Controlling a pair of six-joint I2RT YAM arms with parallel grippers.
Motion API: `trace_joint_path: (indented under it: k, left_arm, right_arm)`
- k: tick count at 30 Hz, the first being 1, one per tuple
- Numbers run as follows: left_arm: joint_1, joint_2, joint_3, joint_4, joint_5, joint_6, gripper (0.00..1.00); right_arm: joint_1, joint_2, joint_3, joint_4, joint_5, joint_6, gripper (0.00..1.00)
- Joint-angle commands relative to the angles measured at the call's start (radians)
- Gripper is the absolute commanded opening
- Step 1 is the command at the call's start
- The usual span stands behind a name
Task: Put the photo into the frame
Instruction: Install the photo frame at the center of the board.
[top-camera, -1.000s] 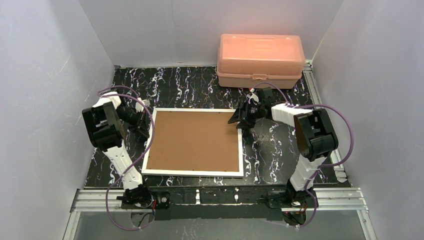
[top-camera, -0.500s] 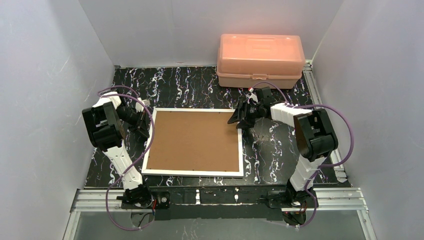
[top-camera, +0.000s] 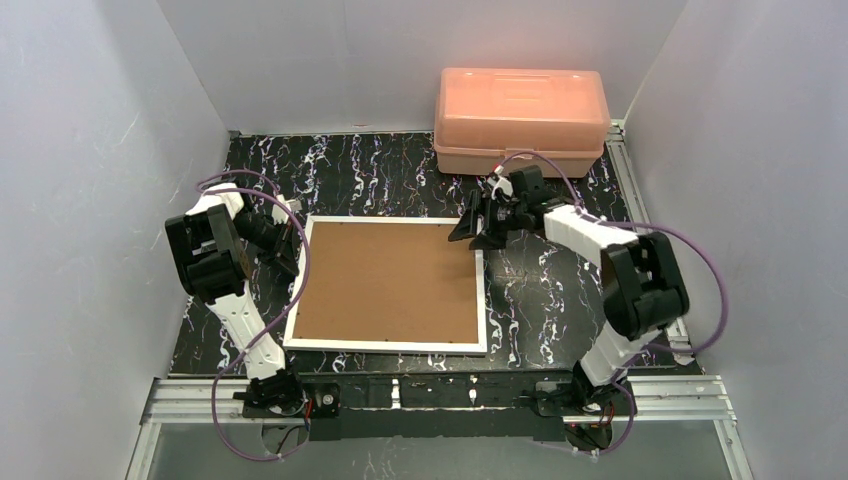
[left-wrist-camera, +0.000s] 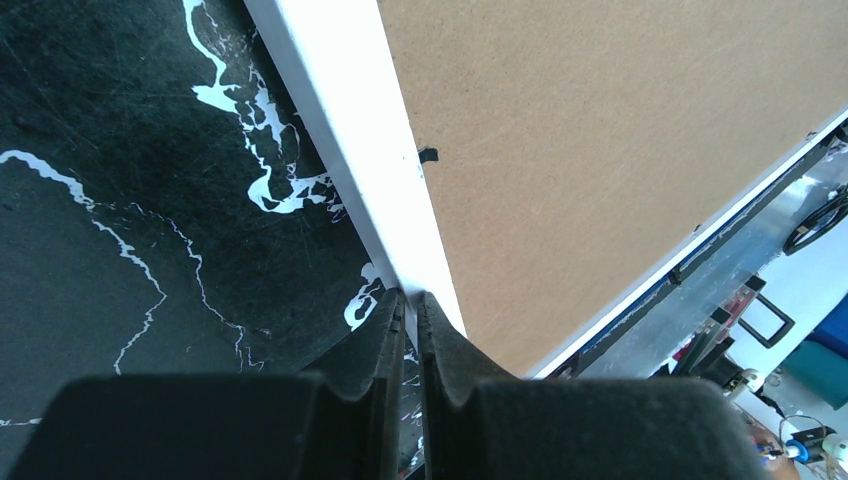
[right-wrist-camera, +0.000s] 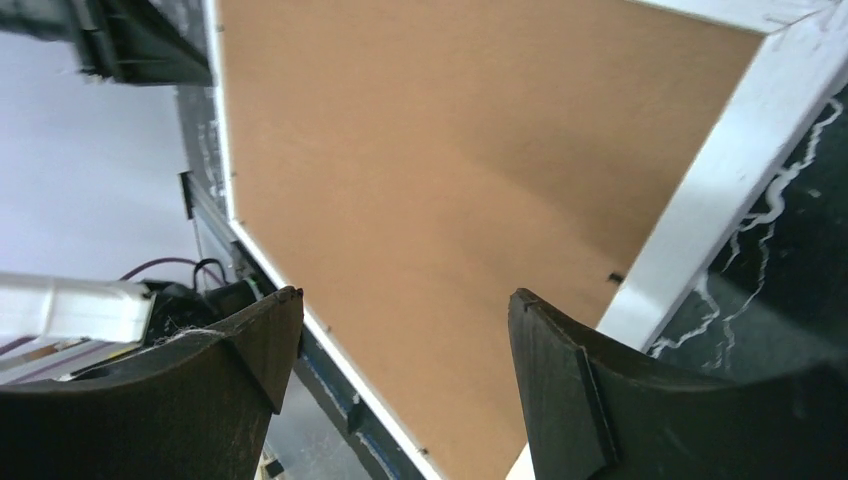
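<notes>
The frame (top-camera: 390, 347) lies back-up on the worktop (top-camera: 545, 290), brown board (top-camera: 385, 280) in place; the photo is nowhere in view. The left tool (left-wrist-camera: 411, 300), closed and empty, touches the white rim at its tips. The right tool (right-wrist-camera: 405, 295) hangs wide open and empty above the frame's corner. The step seems to be working the back; next calls for lowering precisely onto a rim tab (right-wrist-camera: 615, 277).

We find the frame (top-camera: 385, 283) lying back-up on the table (top-camera: 370, 165) — the box (top-camera: 521, 115) stands behind it, rightward.
</notes>
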Motion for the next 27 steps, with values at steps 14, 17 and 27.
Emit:
trace_joint_path:
  k: [14,17,27]
  left_arm:
    - [-0.033,0.007,-0.05,0.057,-0.042,0.042,0.0]
    - [-0.033,0.006,-0.05,0.057,-0.04,0.041,0.0]
    - [-0.032,0.009,-0.051,0.057,-0.032,0.044,0.0]
  right_arm:
    - [0.013,-0.35,-0.443,0.029,-0.136,0.121,0.79]
    - [0.014,-0.35,-0.447,0.012,-0.129,0.108,0.79]
    - [0.018,-0.284,-0.464,0.065,-0.121,0.116,0.78]
